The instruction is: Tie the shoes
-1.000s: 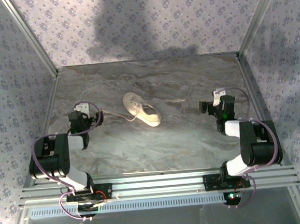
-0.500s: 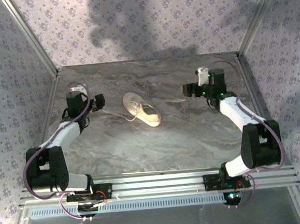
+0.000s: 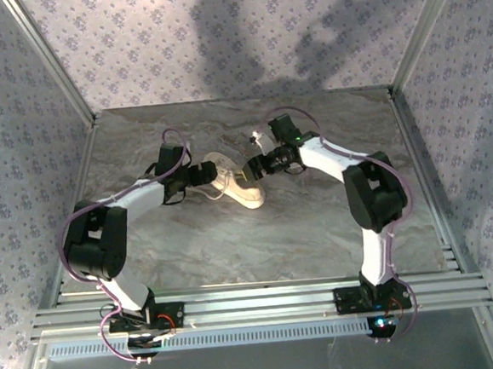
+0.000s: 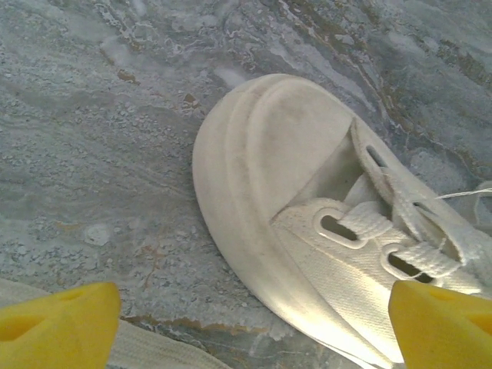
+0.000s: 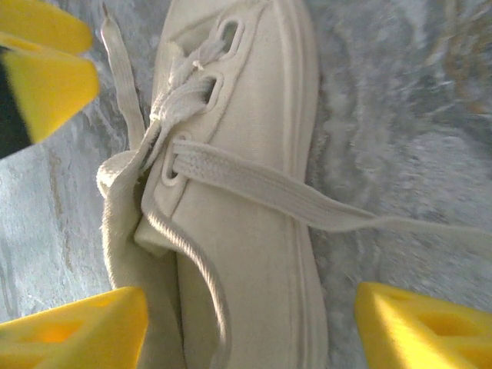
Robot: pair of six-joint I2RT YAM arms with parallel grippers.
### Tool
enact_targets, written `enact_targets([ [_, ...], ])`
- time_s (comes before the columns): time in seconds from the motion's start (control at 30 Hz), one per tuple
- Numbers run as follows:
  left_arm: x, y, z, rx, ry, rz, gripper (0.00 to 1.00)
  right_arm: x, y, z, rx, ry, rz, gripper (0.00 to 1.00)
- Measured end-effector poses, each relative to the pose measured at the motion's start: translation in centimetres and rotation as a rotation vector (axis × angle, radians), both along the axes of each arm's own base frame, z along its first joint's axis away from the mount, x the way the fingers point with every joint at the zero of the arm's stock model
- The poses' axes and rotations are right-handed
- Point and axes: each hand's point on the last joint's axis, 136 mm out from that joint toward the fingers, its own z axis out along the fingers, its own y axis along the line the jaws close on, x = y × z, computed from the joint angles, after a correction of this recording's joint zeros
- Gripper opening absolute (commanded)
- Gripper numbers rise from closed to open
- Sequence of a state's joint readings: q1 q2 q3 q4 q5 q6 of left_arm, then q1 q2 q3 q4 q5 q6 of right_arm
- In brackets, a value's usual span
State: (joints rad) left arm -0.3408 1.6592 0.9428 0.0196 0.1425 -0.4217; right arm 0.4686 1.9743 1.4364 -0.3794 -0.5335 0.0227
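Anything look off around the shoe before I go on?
Only the laces: untied, one strand draped over the sneaker onto the table. The sneaker looks undamaged. Left pincer and right pincer are open.

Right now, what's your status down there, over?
Left gripper open, right gripper open, flanking sneaker. Laces loose, untied. No obstacle seen.

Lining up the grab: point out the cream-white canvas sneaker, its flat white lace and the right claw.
Cream-white canvas sneaker (image 4: 265, 146), left wrist view, on its smooth rounded end.
Flat white lace (image 5: 261, 187), right wrist view, where it crosses the sneaker's side.
Right claw (image 5: 250, 327), right wrist view, midway between its yellow fingertips.
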Motion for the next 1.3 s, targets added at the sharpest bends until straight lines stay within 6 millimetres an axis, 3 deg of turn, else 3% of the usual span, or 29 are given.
enact_targets([
  [0.17,0.0,-0.1,0.3,-0.003,0.012,0.005,0.9,-0.7,1.9,-2.3,-0.039,0.089,0.037,0.19],
  [0.23,0.0,-0.1,0.1,0.002,0.026,0.005,0.9,-0.8,1.9,-2.1,-0.051,0.091,0.022,0.1],
  [0.3,-0.1,-0.1,-0.1,0.005,0.041,0.003,0.9,-1.1,2.0,-2.1,-0.071,0.09,0.001,0.07],
  [0.4,-0.4,-0.3,-0.2,0.0,0.062,-0.009,0.9,-3.1,2.2,-2.1,-0.106,0.113,-0.038,0.02],
  [0.63,-0.2,-1.6,1.3,-0.028,0.065,-0.022,0.9,-7.2,2.3,-1.9,-0.157,0.182,-0.229,0.0],
  [0.77,-0.4,-1.4,1.3,-0.015,0.097,0.006,0.9,-8.4,2.8,-2.2,-0.162,0.184,-0.358,0.14],
  [0.87,-0.7,0.0,1.0,0.03,0.145,0.074,0.89,-9.1,3.3,-2.4,-0.157,0.187,-0.417,0.42],
  [0.97,-1.1,1.9,0.6,0.068,0.197,0.148,0.86,-9.2,3.7,-1.9,-0.139,0.176,-0.453,0.54],
  [1.1,-2.3,4.3,-0.6,0.114,0.278,0.226,0.79,-8.8,2.7,-0.5,-0.129,0.158,-0.488,0.57],
  [1.3,-3.3,4.9,-3.0,0.143,0.368,0.258,0.73,-6.8,-1.3,2.4,-0.123,0.117,-0.568,0.61],
])
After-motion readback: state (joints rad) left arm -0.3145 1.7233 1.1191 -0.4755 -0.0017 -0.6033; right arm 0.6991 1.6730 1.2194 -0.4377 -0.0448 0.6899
